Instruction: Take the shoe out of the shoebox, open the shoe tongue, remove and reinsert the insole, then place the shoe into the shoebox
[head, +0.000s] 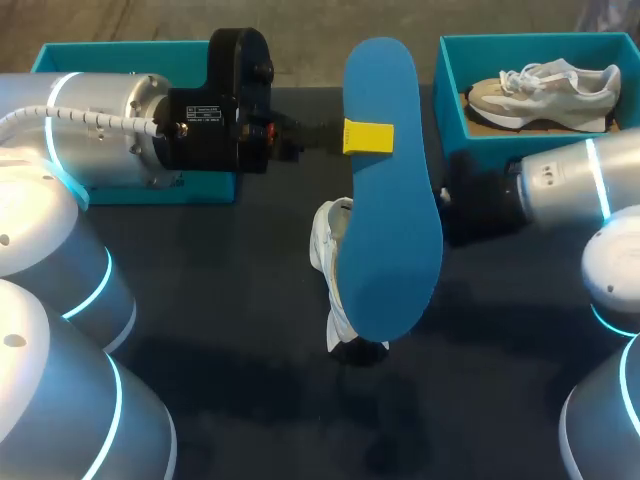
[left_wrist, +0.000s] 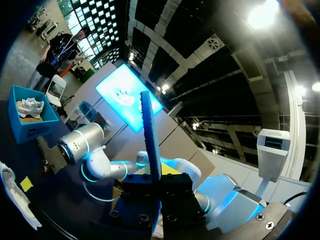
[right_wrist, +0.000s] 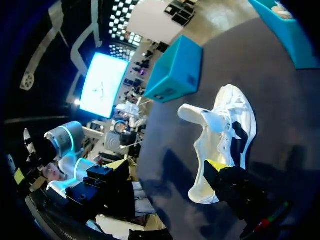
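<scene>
At the far left edge of the surface (head: 250, 330) a teal box (head: 120, 58) sits against the back. The left arm (head: 100, 130) lies level in front of it, reaching in from the left and hiding much of it. Its wrist points straight toward the middle, and the left tool (head: 368, 137) is pinched narrow on one long edge of the blue insole (head: 390, 210), near the narrower end. In the left wrist view the insole stands edge-on, clamped between the black fingers (left_wrist: 137, 192).

In the head view the insole's broad face is turned up to the camera, its length running from far to near. It is held up over the white shoe (head: 333, 265) and hides most of it. The shoe is out of any box, at the middle of the surface and well apart from both teal boxes. In the right wrist view its tongue (right_wrist: 197, 114) is pulled up and forward.

The right tool (right_wrist: 214, 172) is at the shoe's heel end; it does not grip the shoe. The right arm (head: 565, 180) comes in level from the right, and its wrist stops to the right of the insole.

At the back right corner the open shoebox (head: 452, 110) holds a second, grey-and-white shoe (head: 545, 92) lying on its side, just beyond the right arm.
</scene>
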